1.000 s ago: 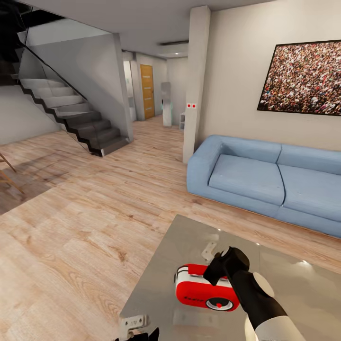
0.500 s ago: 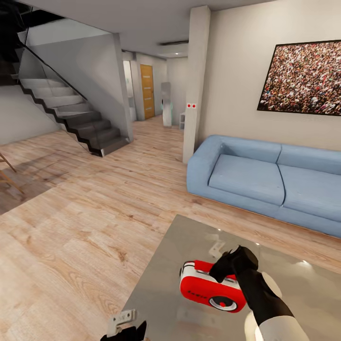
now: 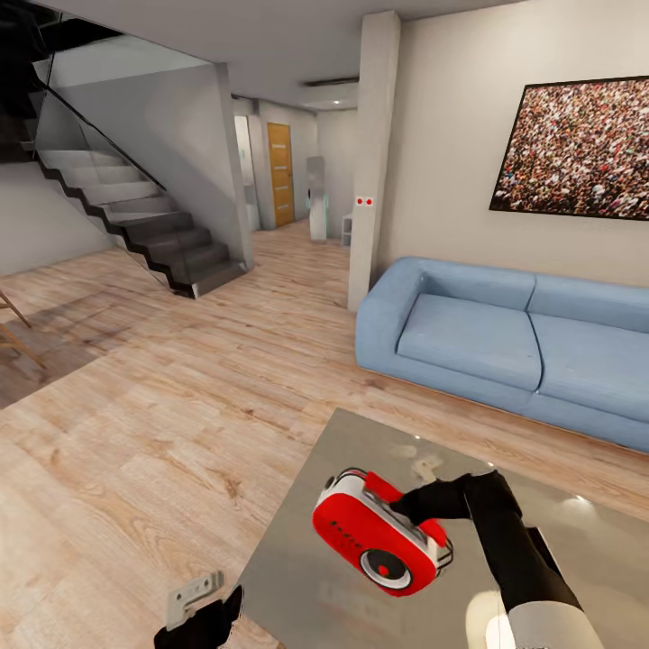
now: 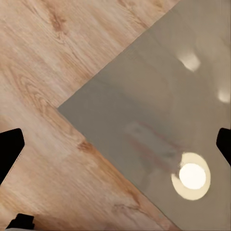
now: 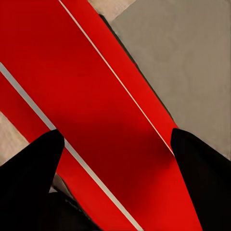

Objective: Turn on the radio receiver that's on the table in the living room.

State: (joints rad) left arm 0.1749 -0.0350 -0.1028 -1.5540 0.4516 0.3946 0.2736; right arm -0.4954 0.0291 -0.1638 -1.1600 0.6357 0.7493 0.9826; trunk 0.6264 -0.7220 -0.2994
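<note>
Radio receiver [image 3: 380, 543] now lifted, tilted off table [image 3: 577, 541], pinched in right gripper [image 3: 416, 510]. Left gripper [image 4: 115, 144] spread over table edge. Switch not yet reached.

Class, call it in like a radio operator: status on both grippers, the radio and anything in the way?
Right gripper at the radio receiver, gripping it. Radio tilted over the table. Left gripper open, holding nothing, at the table's near corner. Nothing in the way.

Black right end effector [image 3: 416, 507], black forearm [image 3: 514, 550], white upper segment.
</note>
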